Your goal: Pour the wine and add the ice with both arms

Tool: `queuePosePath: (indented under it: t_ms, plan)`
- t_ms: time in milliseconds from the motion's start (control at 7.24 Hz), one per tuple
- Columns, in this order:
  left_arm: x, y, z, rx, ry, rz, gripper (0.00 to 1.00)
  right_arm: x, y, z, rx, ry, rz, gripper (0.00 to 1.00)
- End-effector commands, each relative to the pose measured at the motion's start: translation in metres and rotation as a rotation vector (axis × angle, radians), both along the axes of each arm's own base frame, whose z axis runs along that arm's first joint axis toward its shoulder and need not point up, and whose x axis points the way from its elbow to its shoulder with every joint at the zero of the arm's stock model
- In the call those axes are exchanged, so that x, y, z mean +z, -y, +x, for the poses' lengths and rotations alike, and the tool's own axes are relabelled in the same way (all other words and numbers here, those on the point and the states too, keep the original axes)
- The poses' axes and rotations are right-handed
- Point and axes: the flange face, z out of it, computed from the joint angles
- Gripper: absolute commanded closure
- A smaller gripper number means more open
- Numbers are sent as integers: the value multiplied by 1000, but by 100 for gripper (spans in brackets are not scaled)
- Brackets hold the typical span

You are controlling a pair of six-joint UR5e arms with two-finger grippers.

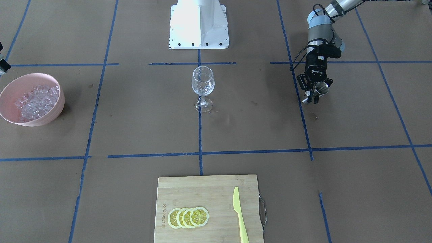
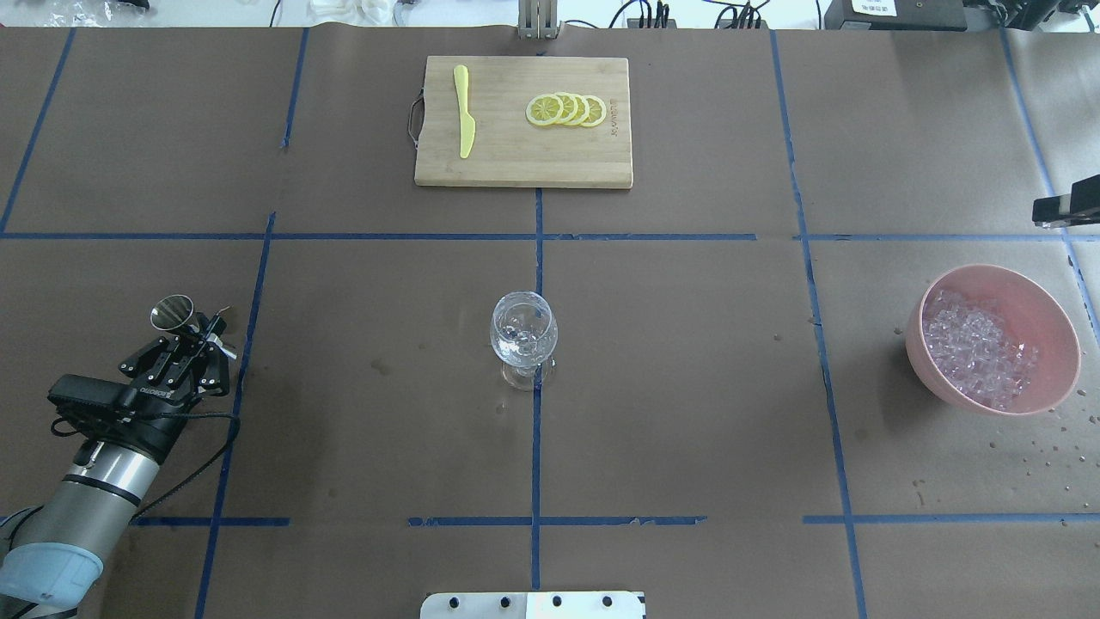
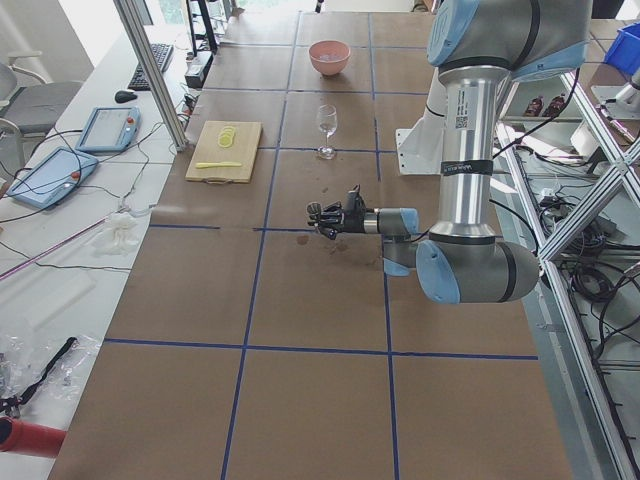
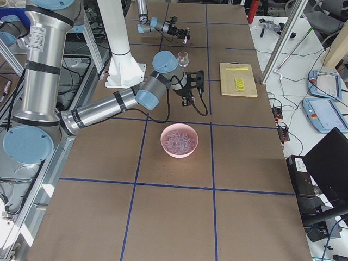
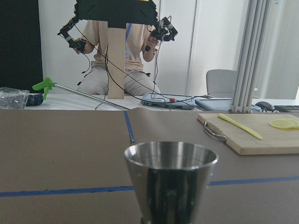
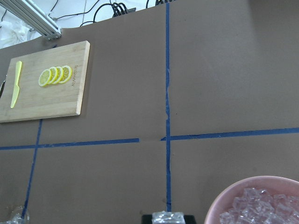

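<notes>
My left gripper (image 2: 191, 337) is shut on a small steel measuring cup (image 2: 172, 311) and holds it upright above the table's left side, well left of the wine glass (image 2: 523, 337). The cup is at the lower middle of the left wrist view (image 5: 170, 182). The glass stands at the table's middle with a few ice cubes inside. My right gripper (image 6: 168, 218) is high above the table beside the pink bowl (image 2: 1061, 331), shut on one clear ice cube (image 6: 169, 216). The bowl holds a heap of ice (image 2: 975, 344).
A wooden cutting board (image 2: 516, 163) at the far middle carries lemon slices (image 2: 567, 109) and a yellow-green knife (image 2: 464, 120). The robot's white base (image 1: 199, 23) is at the near edge. Water drops spot the paper near the bowl.
</notes>
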Motion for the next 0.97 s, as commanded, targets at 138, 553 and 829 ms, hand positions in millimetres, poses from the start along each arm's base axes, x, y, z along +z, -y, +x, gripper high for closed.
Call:
queuePosePath:
  t_ms: [138, 553, 829]
  plan:
    - [7, 0, -3, 7, 16, -4, 100, -38, 10, -15, -27, 78, 7, 100]
    - [8, 1, -5, 17, 19, -6, 96, -55, 13, -36, -71, 92, 43, 100]
    - [9, 1, -5, 17, 22, -6, 86, -65, 14, -47, -95, 101, 62, 100]
